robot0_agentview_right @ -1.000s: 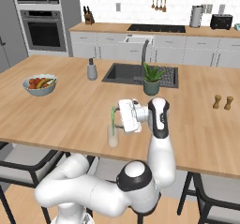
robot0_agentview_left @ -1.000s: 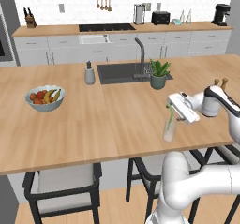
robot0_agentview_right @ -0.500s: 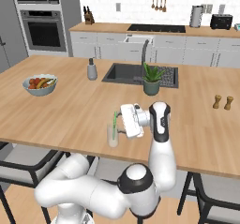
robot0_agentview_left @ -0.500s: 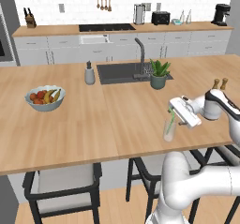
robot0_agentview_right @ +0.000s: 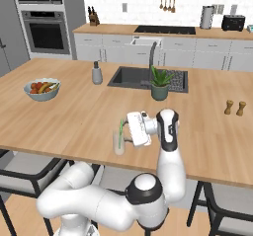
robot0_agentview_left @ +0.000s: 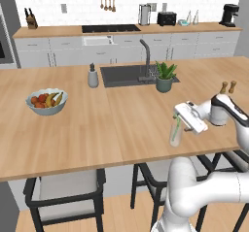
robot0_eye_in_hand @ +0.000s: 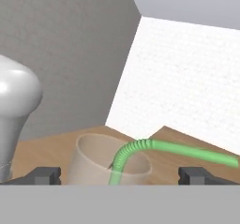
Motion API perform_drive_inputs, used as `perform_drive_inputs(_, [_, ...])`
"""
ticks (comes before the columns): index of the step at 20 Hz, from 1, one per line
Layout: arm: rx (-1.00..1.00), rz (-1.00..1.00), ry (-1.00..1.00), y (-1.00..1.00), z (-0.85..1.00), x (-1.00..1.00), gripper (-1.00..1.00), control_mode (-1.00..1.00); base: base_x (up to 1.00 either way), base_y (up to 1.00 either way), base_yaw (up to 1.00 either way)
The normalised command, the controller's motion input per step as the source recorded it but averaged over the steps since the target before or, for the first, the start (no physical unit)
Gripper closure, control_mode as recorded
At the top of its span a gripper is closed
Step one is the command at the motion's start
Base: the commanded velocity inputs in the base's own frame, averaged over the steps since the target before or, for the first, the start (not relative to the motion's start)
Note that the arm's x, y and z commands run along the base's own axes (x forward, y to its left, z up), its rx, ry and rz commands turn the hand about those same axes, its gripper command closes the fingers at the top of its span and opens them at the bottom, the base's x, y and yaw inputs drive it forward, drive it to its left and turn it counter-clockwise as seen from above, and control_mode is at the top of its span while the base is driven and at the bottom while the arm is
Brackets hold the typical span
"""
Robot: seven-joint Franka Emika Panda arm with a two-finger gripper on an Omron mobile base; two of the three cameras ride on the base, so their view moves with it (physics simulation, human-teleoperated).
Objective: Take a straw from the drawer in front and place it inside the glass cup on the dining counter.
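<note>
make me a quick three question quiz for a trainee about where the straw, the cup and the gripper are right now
1. True or false: the straw stands inside the glass cup.
2. The gripper is: A) shut on the straw, B) open beside the cup, C) inside the sink.
3. What sits on the dining counter at its far left?

Key: 1 true. 2 B. 3 the fruit bowl.

Straw (robot0_agentview_right: 120,128) in glass cup (robot0_agentview_right: 118,143) near dining counter (robot0_agentview_right: 74,119) front edge
</note>
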Motion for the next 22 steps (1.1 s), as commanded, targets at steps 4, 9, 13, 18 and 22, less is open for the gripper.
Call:
perform_drive_inputs(4, [-0.01,0.00,0.05,0.00,-0.11,0.08,-1.00,-1.00,0.00,0.00,0.00])
perform_drive_inputs(9, [0.00,0.00,0.06,-0.01,0.04,0.25,-1.00,-1.00,0.00,0.00,0.00])
perform_drive_inputs(13, [0.00,0.00,0.09,-0.01,0.19,0.30,-1.00,-1.00,0.00,0.00,0.00])
perform_drive_inputs(18, [0.00,0.00,0.04,-0.05,0.19,0.11,-1.00,-1.00,0.00,0.00,0.00])
perform_drive_inputs(22, [0.00,0.00,0.00,-0.08,0.27,-0.01,-1.00,-1.00,0.00,0.00,0.00])
